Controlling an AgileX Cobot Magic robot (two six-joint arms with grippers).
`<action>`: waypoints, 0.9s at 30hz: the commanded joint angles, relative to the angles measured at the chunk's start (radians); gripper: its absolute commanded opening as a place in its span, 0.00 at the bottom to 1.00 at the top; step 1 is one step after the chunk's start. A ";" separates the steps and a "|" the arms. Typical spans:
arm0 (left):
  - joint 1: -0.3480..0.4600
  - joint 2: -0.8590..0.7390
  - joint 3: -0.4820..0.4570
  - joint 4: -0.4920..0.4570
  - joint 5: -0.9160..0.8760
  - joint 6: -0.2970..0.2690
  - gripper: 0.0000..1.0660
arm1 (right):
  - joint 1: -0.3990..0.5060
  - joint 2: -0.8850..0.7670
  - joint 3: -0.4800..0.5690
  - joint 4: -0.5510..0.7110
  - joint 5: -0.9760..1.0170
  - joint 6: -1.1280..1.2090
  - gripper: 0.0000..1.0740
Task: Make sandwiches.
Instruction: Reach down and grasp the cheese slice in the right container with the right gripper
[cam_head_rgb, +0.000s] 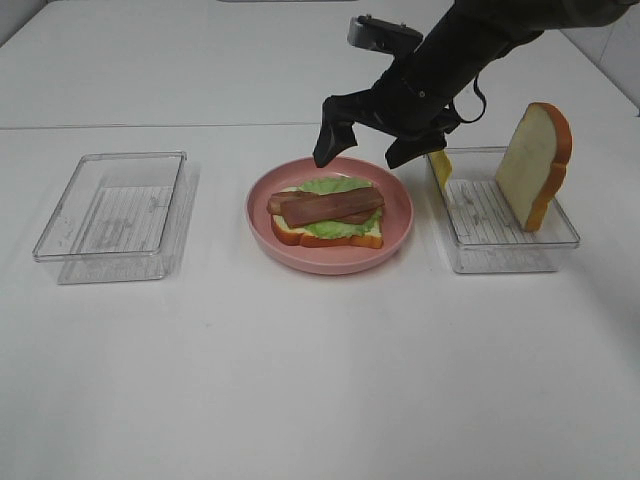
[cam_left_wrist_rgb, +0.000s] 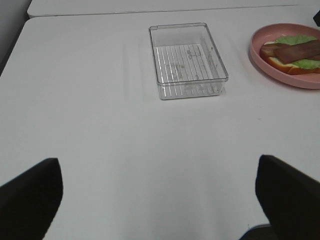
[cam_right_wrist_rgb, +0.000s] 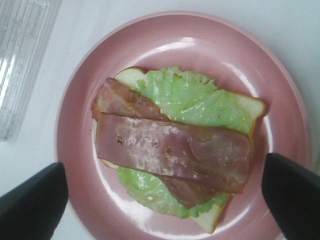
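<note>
On the pink plate (cam_head_rgb: 395, 232) in the middle of the table lies an open sandwich (cam_head_rgb: 327, 213): a bread slice, green lettuce (cam_right_wrist_rgb: 192, 97) and two brown bacon strips (cam_right_wrist_rgb: 170, 150) on top. My right gripper (cam_head_rgb: 373, 149) hovers just above the plate's far side, open and empty, its fingers (cam_right_wrist_rgb: 292, 195) spread to either side of the sandwich. A second bread slice (cam_head_rgb: 535, 165) stands upright in the clear tray (cam_head_rgb: 500, 250) on the right, with a yellow cheese slice (cam_head_rgb: 441, 165) at that tray's far left corner. My left gripper (cam_left_wrist_rgb: 160, 200) is open over bare table.
An empty clear tray (cam_head_rgb: 115, 215) sits on the left of the white table; the left wrist view shows this empty tray (cam_left_wrist_rgb: 187, 60) too, with the plate (cam_left_wrist_rgb: 265, 60) to the right of it. A table seam runs across the back.
</note>
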 joint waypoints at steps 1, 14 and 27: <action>-0.005 -0.014 0.005 0.002 -0.007 0.003 0.94 | -0.001 -0.047 -0.017 -0.021 0.032 0.066 0.92; -0.005 -0.014 0.005 0.002 -0.007 0.003 0.94 | -0.004 -0.005 -0.322 -0.332 0.346 0.332 0.92; -0.005 -0.014 0.005 0.002 -0.007 0.004 0.94 | -0.040 0.138 -0.445 -0.426 0.418 0.428 0.92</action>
